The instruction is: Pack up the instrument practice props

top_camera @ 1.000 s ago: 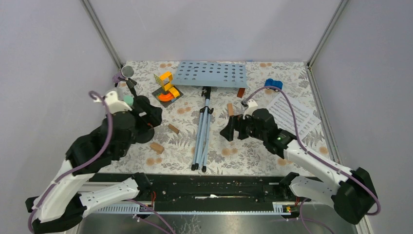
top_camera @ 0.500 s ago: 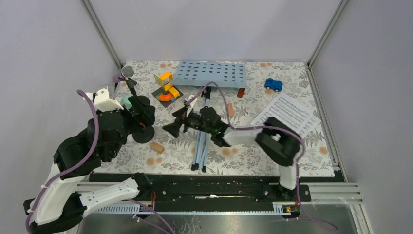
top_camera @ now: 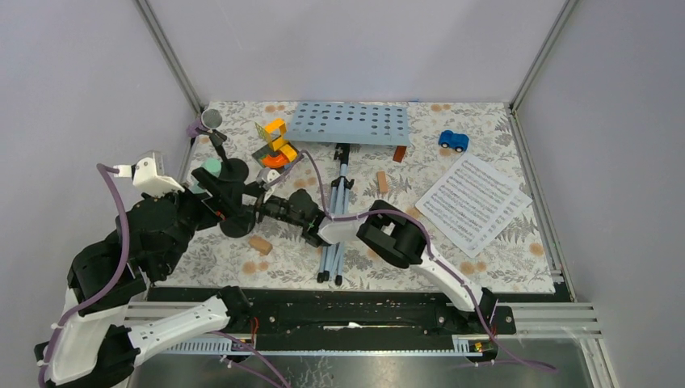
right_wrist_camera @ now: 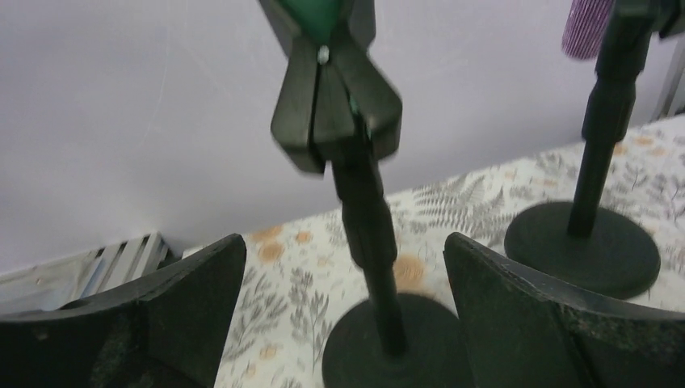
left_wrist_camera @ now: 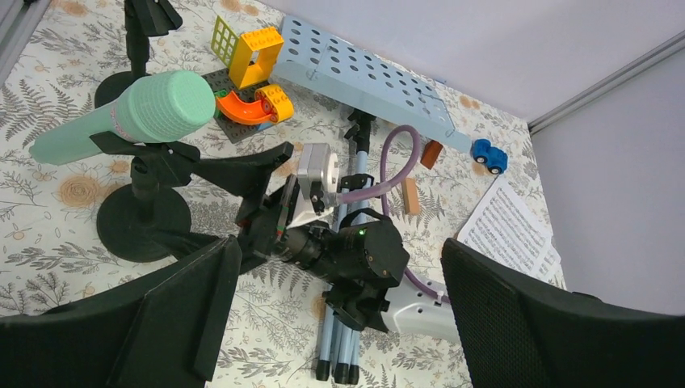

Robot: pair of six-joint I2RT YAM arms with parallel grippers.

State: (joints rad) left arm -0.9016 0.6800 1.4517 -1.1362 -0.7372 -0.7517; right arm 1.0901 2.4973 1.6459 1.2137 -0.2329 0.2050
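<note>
Around the holder's stem: the right gripper [right_wrist_camera: 343,246] stands with its jaws spread, one to each side of the upright black stem of the mint microphone's holder [right_wrist_camera: 380,275]. Nothing is clamped, and I cannot tell whether a finger touches.
Axis: the stem rises straight from its round base. The mint-green microphone [left_wrist_camera: 121,121] lies crosswise in the clip on top, slightly tilted.
Nearer arm: the right, reaching in from the holder's right. The left gripper [left_wrist_camera: 339,250], fingers wide apart and empty, is held back on the holder's left.
Beyond the holder: the second holder [right_wrist_camera: 583,238] with the purple microphone [top_camera: 202,124], near but apart.
Right of the holder: the tripod legs [top_camera: 329,263] pass under the right arm, the music rack [top_camera: 351,123] lies farther back, and the sheet-music pages [top_camera: 472,202] are well apart.
Near side of the holder: a wooden block [top_camera: 260,244], just beside the base.
Room: likely a short squeeze, then straight up. Sideways travel risks the second holder, and the top-heavy microphone may swing.
</note>
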